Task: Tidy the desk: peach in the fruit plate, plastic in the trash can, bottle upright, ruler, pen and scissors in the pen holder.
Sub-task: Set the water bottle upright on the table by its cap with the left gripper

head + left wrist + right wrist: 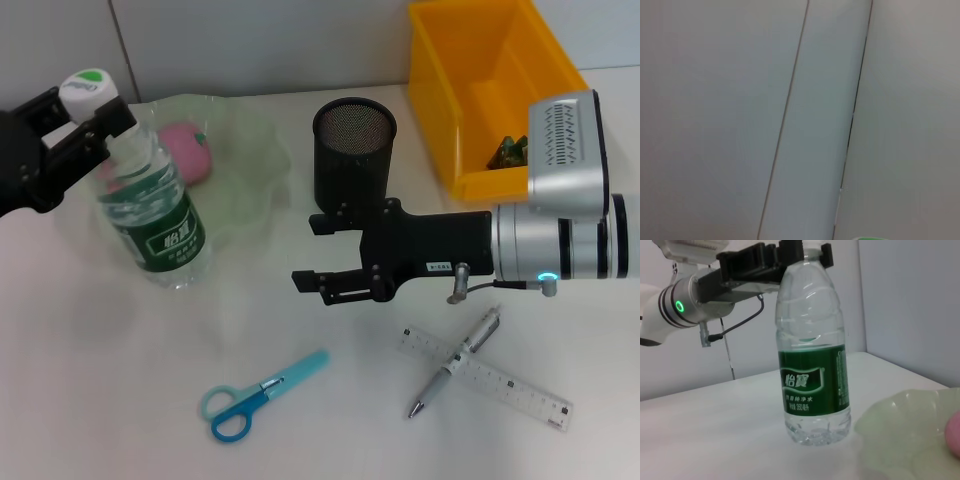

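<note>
The clear bottle (150,215) with a green label is held up above the table, and my left gripper (112,135) is shut on its neck below the white-green cap (85,88). The right wrist view shows the same bottle (812,375) and the left gripper (790,257). A pink peach (190,150) lies in the pale green fruit plate (262,160). My right gripper (315,252) hovers open in front of the black mesh pen holder (355,150). Blue scissors (255,398), a silver pen (460,358) and a clear ruler (520,392) lie on the table. A greenish plastic piece (513,152) lies in the yellow trash can (470,50).
The pen lies across the ruler, near the table's front right. The trash can stands at the back right, behind my right arm. The left wrist view shows only wall panels and a sliver of the cap (870,238).
</note>
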Robot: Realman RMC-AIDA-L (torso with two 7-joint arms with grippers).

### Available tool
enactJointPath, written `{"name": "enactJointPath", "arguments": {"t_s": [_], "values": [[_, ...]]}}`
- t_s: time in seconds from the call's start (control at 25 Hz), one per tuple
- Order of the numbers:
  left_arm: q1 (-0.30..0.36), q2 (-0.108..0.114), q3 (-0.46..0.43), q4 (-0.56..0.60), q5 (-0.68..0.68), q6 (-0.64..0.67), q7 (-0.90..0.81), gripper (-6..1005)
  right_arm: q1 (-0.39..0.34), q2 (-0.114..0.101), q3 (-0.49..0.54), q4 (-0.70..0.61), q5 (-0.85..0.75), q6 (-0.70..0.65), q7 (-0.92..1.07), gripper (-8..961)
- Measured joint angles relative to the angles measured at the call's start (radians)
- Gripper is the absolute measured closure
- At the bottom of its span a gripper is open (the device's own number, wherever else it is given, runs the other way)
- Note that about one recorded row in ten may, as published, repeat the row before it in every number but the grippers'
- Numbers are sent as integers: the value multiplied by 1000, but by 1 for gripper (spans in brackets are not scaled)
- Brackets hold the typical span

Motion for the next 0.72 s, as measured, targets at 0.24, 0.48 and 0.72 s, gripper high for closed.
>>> {"name": "enactJointPath", "arguments": {"t_s": [0.24,0.48,0.72], "values": [[22,3,0,0,-2,1,0,536,-5,-1,-27,-27,-5,-1,30,178],[26,3,0,0,0,1,1,535,-11,1,-43,-50,-7,-3,49,177],[36,6,0,-4,3,-2,13,533,-18,1,-43,-69,-8,-8,52,177]]}}
